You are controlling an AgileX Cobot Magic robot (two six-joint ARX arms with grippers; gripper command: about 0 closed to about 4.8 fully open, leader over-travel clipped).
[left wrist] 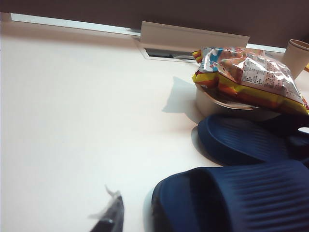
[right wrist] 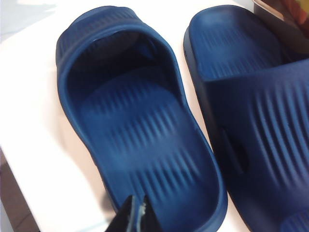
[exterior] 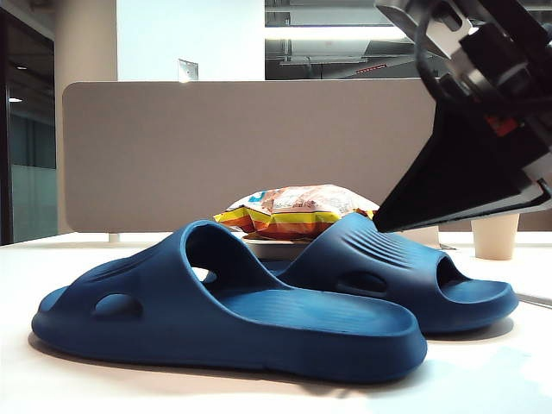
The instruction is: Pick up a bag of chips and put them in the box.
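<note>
Bag of chips (left wrist: 248, 79) on box (left wrist: 231, 107), apart from closed left end effector (left wrist: 110, 220); closed right end effector (right wrist: 136, 215) over slipper (right wrist: 140, 125).

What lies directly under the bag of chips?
The bag of chips rests on a low whitish box, overhanging its rim. The bag and slippers cover the box's inside.

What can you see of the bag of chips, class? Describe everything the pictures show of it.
The bag of chips is a puffy, crinkled foil pack with yellow, orange and red stripes and a pale printed face. It looks sealed and full. It lies flat on a low whitish box, behind two blue slippers, near a paper cup. Neither gripper touches it.
</note>
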